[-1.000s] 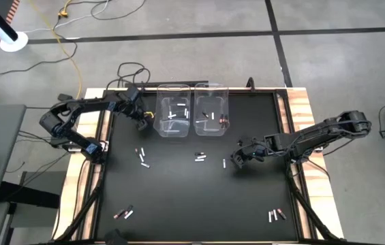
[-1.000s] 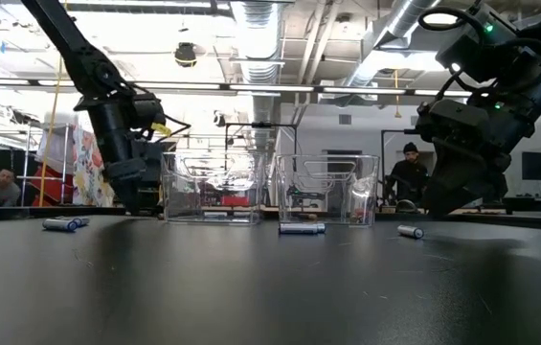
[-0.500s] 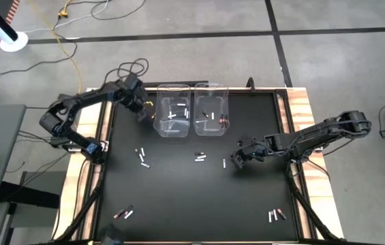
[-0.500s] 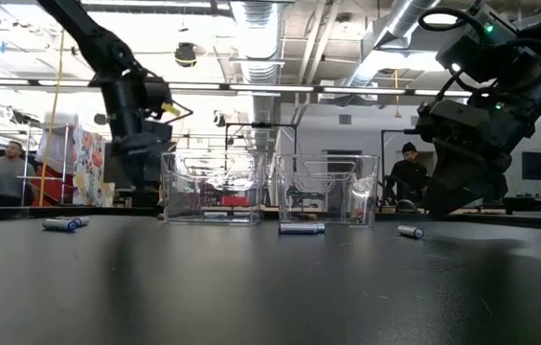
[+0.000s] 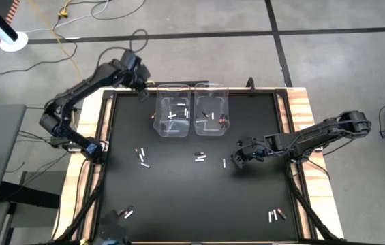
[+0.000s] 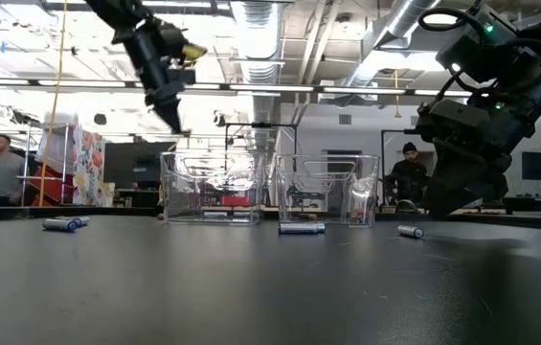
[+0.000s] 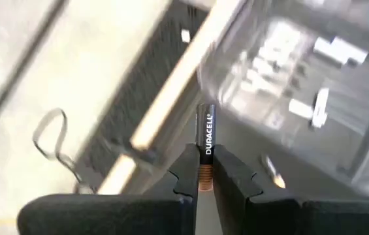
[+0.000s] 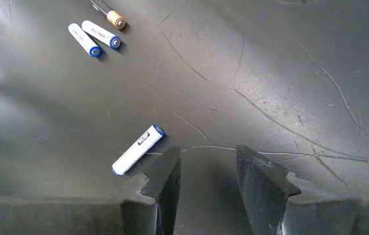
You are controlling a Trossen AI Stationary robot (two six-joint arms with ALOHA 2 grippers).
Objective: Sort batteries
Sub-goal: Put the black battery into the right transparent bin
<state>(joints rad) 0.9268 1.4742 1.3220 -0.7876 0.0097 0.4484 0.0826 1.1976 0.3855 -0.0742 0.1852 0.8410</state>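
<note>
Clear glossy plastic bins (image 5: 172, 119); matt black scratched tabletop (image 8: 288, 85); pale wood table edge (image 5: 306, 116).

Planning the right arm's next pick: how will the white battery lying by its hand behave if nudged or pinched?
The white battery is a smooth slim cylinder lying flat on the table, so a sideways nudge would probably roll it. It looks rigid, unlikely to bend. The open right hand is beside it, not around it; an off-centre pinch might squirt it out.
</note>
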